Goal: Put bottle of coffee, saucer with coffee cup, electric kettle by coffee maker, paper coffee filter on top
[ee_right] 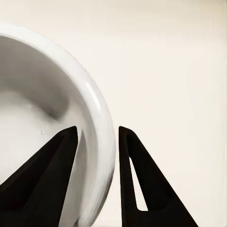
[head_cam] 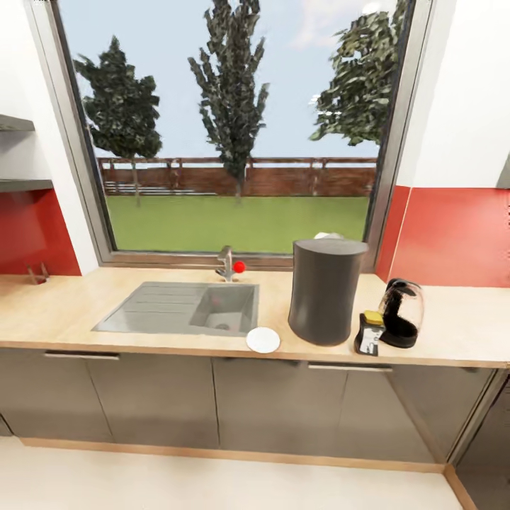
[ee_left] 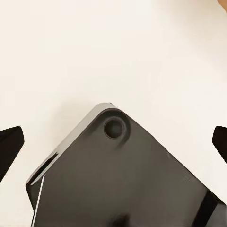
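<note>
Head cam looks at the kitchen countertop (head_cam: 64,312), light wood over grey cabinet fronts, w/ a big window behind. Count on the counter: 1 coffee maker (head_cam: 324,290), the tall dark grey cylinder, w/ something white peeking over its top rim, can't tell what. 1 saucer (head_cam: 263,340) just beside it, near the front edge & next to the sink (head_cam: 170,306). 1 bottle of coffee (head_cam: 370,331) w/ yellow lid on the maker's other side, and 1 electric kettle (head_cam: 401,312) touching or nearly touching that jar. 1 tap (head_cam: 225,263) w/ a red knob behind the sink. All 4 items sit close together.

Right wrist cam: right gripper (ee_right: 97,137) has its 2 black fingers (ee_right: 52,165) narrow, straddling the rim of the coffee cup (ee_right: 42,94), 1 finger inside the white wall, 1 outside, pale floor beyond.

Left wrist cam: left gripper (ee_left: 113,142) fingers spread wide, holding nothing; a black robot part (ee_left: 123,179) w/ 1 round hole sits between them over pale floor.
</note>
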